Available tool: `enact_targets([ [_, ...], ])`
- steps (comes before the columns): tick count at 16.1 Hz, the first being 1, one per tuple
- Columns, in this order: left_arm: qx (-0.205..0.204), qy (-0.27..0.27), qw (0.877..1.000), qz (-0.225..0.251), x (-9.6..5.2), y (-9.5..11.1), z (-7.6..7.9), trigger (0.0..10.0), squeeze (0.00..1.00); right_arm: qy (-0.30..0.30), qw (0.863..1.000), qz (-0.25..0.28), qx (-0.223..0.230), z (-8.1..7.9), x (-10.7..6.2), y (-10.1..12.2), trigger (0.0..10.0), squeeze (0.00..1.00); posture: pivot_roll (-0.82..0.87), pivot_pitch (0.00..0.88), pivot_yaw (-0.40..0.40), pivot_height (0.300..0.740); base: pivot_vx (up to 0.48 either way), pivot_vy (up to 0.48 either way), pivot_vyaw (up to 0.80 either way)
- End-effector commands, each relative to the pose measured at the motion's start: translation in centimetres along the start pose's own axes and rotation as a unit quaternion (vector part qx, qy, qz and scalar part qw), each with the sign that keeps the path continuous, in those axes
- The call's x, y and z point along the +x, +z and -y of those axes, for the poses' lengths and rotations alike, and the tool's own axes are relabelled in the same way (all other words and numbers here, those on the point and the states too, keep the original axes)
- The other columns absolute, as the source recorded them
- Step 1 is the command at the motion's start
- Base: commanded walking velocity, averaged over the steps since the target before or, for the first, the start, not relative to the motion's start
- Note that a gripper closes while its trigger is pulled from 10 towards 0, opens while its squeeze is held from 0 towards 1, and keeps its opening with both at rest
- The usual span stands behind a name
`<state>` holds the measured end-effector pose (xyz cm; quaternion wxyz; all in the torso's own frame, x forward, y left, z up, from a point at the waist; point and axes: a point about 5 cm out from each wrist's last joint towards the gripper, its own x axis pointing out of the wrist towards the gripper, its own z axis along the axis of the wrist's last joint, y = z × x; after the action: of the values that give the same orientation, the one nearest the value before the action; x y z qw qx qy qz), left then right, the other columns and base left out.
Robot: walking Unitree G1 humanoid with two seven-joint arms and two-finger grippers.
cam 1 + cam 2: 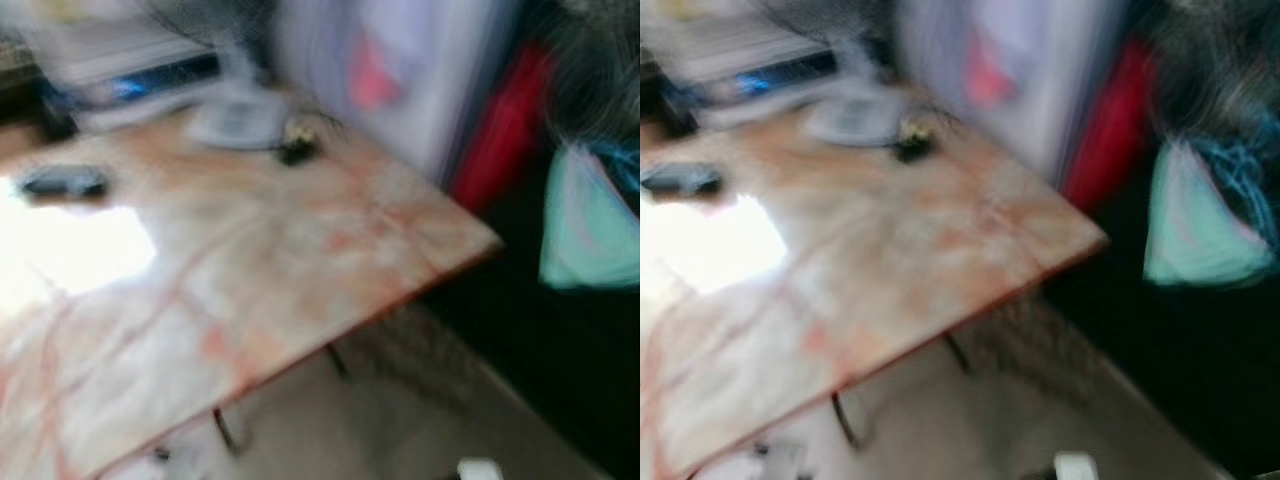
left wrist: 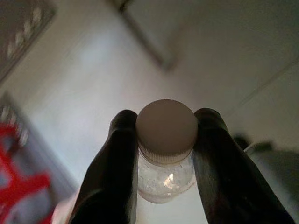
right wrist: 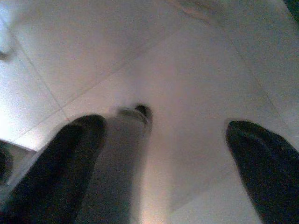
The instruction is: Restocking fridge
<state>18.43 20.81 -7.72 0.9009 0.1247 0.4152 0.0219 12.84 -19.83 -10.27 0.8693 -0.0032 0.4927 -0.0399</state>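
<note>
Two black fingers [image 2: 117,172] of the left gripper [image 2: 166,163] pinched a small clear plastic bottle [image 2: 164,179] just below its white screw cap [image 2: 167,129], one finger pressed on each side of the neck. Behind the bottle lay pale tiled floor [image 2: 93,84], with something red [image 2: 18,182] at about 8 o'clock from the cap.

The right gripper [image 3: 170,163] hung with its fingers spread wide apart and nothing between them, above light floor tiles [image 3: 196,74].

Both head views were blurred. A marble-patterned table [image 1: 300,260] with reddish veins took up most of them. On it sat a dark flat object [image 1: 63,181] at 9 o'clock from the table's middle, and a pale round thing [image 1: 235,122] with a small dark item [image 1: 297,148] just beside it at about 12 o'clock. A red shape [image 1: 505,130] and a mint-green cloth [image 1: 590,235] stood at 3 o'clock, beyond the table's corner.
</note>
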Motion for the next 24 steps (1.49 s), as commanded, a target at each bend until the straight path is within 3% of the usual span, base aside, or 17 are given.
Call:
enact_targets([
  [1,0.004,-0.001,1.0,-0.023,-0.35,-1.4,-0.37,10.0,0.0,0.005,1.0,-0.003,-0.005,-0.68,0.08,0.04,10.0,0.0,-0.01,0.052,0.065,0.74,0.0,0.0,-0.8],
  [3,0.003,-0.005,1.0,-0.026,-0.38,-1.54,-0.27,10.0,0.0,0.009,1.0,-0.002,-0.009,-1.33,0.17,0.24,10.0,0.0,-0.01,0.057,0.065,0.74,0.0,0.0,-0.8],
  [6,0.003,-0.01,1.0,-0.027,-0.35,-1.46,-0.08,10.0,0.0,0.007,1.0,-0.004,-0.011,-0.62,0.1,0.13,10.0,0.0,-0.01,0.059,0.066,0.74,0.0,0.0,-0.8],
  [24,0.001,-0.021,0.999,-0.033,-0.31,-1.45,0.11,10.0,0.0,0.017,0.999,-0.017,-0.022,-0.48,0.1,-0.04,10.0,0.0,-0.03,0.049,0.064,0.74,0.0,0.0,-0.8],
])
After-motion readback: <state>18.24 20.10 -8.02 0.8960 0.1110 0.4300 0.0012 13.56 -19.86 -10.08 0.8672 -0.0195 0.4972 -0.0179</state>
